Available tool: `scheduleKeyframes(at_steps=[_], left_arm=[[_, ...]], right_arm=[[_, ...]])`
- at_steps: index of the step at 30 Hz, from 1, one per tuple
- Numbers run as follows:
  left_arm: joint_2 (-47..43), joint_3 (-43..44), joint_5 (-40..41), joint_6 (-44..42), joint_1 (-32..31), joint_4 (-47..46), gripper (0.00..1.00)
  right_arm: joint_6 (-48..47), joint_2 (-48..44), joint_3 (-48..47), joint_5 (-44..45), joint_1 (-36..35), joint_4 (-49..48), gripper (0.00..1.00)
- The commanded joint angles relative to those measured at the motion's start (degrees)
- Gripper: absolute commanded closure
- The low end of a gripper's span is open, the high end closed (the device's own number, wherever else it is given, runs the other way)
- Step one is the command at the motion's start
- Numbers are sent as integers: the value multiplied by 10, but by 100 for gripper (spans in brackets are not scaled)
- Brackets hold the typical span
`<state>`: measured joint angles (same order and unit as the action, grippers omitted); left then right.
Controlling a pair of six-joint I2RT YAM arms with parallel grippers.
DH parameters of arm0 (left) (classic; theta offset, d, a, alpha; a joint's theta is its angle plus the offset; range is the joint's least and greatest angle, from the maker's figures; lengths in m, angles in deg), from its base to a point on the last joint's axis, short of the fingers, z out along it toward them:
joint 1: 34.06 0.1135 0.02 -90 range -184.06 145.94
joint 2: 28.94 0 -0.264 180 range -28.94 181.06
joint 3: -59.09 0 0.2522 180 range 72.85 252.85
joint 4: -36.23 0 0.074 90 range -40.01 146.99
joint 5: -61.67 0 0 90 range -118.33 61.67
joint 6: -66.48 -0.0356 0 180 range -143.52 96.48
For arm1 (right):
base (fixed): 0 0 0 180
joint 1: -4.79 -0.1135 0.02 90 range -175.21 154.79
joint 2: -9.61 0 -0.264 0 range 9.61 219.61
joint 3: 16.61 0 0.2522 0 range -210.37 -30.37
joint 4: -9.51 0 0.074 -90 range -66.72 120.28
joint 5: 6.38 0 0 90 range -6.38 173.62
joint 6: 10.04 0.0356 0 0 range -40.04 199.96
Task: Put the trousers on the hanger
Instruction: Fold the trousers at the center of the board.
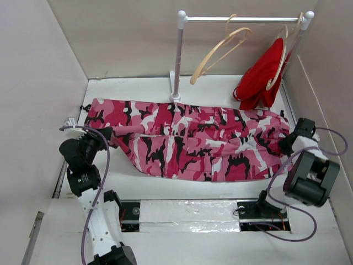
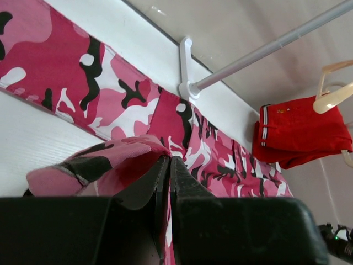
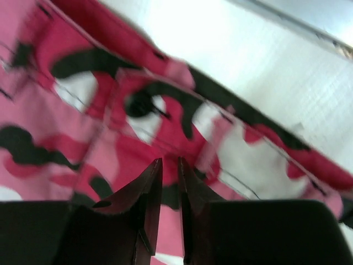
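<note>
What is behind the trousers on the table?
A white rack holding the empty hanger and a red garment on a second hanger, which the garment partly covers.

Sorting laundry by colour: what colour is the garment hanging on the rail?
The hanging garment is red; the top external view shows it best.

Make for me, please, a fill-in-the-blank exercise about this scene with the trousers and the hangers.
The trousers lie flat on the ___.
On the rail hang ___ hangers.
One hanger is bare; the other hanger carries a plain ___ garment.
The left arm's fingers are shut on a fold of the camouflage ___.
Missing words: table; two; red; trousers.
</note>
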<state>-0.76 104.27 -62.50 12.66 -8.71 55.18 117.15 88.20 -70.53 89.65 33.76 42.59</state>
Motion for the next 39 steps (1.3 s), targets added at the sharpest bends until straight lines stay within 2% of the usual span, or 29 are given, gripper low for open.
scheduleKeyframes(at_steps=[1,5,10,13,14,16,23,26,28,29,33,34,37,39], left_arm=[[-21,2,-15,-24,-2,-40,100],[-39,-3,-9,-20,-2,-41,100],[-23,-5,-24,-11,-2,-48,100],[-23,-4,-31,-12,-2,-62,100],[-24,-5,-34,-12,-2,-62,100],[-23,-9,-35,-9,-2,-66,100],[-22,-14,-42,-9,-2,-62,100],[-22,-19,-45,-9,-2,-62,100],[-22,-20,-44,-9,-2,-62,100],[-22,-20,-46,-9,-2,-62,100],[-21,-25,-51,-4,-2,-67,100],[-21,-29,-51,-2,-2,-69,100],[-22,-37,-52,4,-2,-76,100],[-21,-43,-53,11,-2,-84,100]], right_arm=[[-44,64,-73,-21,5,40,78],[-69,104,-104,-78,5,38,78],[-101,151,-147,-80,-15,73,73],[-110,136,-141,-66,-15,61,59],[-114,133,-131,-67,-7,53,45],[-120,133,-134,-78,-1,46,40],[-128,192,-197,-114,-43,60,55],[-123,215,-221,-130,-58,61,58],[-120,216,-230,-148,-63,57,59],[-120,216,-234,-153,-63,57,64],[-110,180,-234,-175,-68,10,67],[-124,158,-229,-215,-68,-9,66],[-140,122,-209,-254,-68,-53,61],[-125,78,-188,-230,-61,-31,48]])
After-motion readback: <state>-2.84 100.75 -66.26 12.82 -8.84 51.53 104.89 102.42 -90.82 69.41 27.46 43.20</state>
